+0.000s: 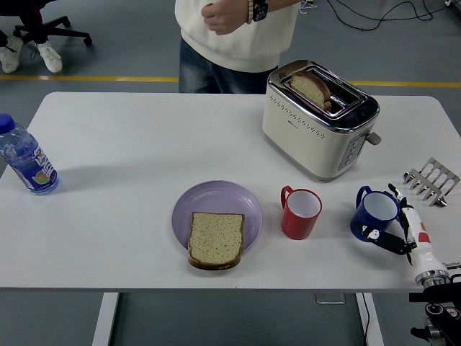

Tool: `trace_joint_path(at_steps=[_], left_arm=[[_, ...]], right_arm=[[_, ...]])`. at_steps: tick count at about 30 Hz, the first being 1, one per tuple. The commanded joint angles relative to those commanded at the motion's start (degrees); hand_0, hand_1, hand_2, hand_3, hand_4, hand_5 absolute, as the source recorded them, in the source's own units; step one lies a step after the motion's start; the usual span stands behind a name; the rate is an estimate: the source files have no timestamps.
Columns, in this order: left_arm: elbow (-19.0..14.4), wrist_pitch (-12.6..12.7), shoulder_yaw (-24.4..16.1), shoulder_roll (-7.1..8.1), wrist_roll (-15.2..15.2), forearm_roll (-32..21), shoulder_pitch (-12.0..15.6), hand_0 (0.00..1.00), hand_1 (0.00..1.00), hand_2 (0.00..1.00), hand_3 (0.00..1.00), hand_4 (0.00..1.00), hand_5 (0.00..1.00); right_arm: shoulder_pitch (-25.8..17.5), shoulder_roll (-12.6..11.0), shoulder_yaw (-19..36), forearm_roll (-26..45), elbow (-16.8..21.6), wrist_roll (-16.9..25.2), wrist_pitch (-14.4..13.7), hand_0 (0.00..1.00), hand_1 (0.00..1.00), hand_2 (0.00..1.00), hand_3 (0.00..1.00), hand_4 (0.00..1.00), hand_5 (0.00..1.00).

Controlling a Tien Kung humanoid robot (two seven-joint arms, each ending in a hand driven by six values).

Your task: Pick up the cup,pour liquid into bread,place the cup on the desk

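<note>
Two cups stood near the right end of the surface (108, 130): a red cup (301, 213) just right of the purple plate (216, 198), and a blue cup (377, 214) further right, which my right hand (400, 229) had reached. I saw its fingers (382, 238) curled around the right and near side of the blue cup, touching it, though I could not tell how firm the hold was. I judged this to be the placing step, with the grasp just being released. The slice of bread (215, 240) lay on the near edge of the plate, well to the left, past the red cup. Next I would need to draw my right hand away, leaving the blue cup standing on the surface. My left hand was out of view. A person (238, 32) stood at the far side, behind the toaster (317, 122)
</note>
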Motion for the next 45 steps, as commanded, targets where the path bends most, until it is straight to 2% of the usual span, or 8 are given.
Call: trace_joint_path(at_steps=[6, 16, 22, 28, 36, 40, 41, 45], left_arm=[[0.0, 0.0, -0.1, 0.0, 0.0, 0.1, 0.0, 0.628, 0.599, 0.647, 0.553, 0.362, 0.998], [0.1, 0.0, -0.3, 0.02, 0.0, 0.2, 0.2, 0.628, 0.598, 0.646, 0.552, 0.362, 0.994], [0.1, 0.0, -0.1, 0.0, 0.0, 0.2, 0.3, 0.628, 0.598, 0.645, 0.55, 0.365, 0.987], [0.1, 0.0, -0.2, 0.08, 0.0, 0.3, 0.5, 0.628, 0.599, 0.645, 0.549, 0.367, 0.987], [0.1, 0.0, -1.0, 0.21, 0.0, 0.7, 0.3, 0.627, 0.598, 0.645, 0.55, 0.369, 0.986], [0.1, 0.0, -1.2, 0.23, 0.0, 0.8, 0.2, 0.627, 0.598, 0.645, 0.55, 0.369, 0.986], [0.1, 0.0, -1.2, 0.24, 0.0, 0.8, 0.1, 0.627, 0.598, 0.645, 0.55, 0.371, 0.987], [0.1, 0.0, -1.5, 0.21, 0.0, 0.9, 0.1, 0.627, 0.598, 0.645, 0.55, 0.371, 0.987]], right_arm=[[-1.3, -0.5, 1.5, -0.9, 2.9, -0.8, 0.1, 0.91, 0.849, 0.981, 0.998, 0.998, 0.07], [-4.8, -2.4, 2.7, -2.9, 11.7, -2.5, 0.1, 0.917, 0.855, 0.985, 0.998, 0.998, 0.07], [-6.0, -2.7, 2.9, -2.8, 17.1, -3.3, -1.2, 0.922, 0.858, 0.985, 0.998, 0.998, 0.072], [-5.4, -3.3, 3.5, -5.8, 23.2, -6.2, -2.1, 0.92, 0.856, 0.978, 0.998, 0.998, 0.07], [-5.3, -4.0, 4.4, -8.1, 27.1, -8.2, -1.7, 0.917, 0.856, 0.957, 0.993, 0.998, 0.068], [-4.7, -3.6, 4.8, -7.9, 29.3, -7.6, -3.1, 0.917, 0.856, 0.957, 0.993, 0.998, 0.068], [-4.3, -3.5, 4.8, -7.4, 29.8, -7.3, -3.9, 0.887, 0.809, 0.919, 0.904, 0.942, 0.029], [-3.3, -3.2, 4.8, -4.8, 31.5, -6.9, -4.8, 0.887, 0.809, 0.919, 0.904, 0.942, 0.029]])
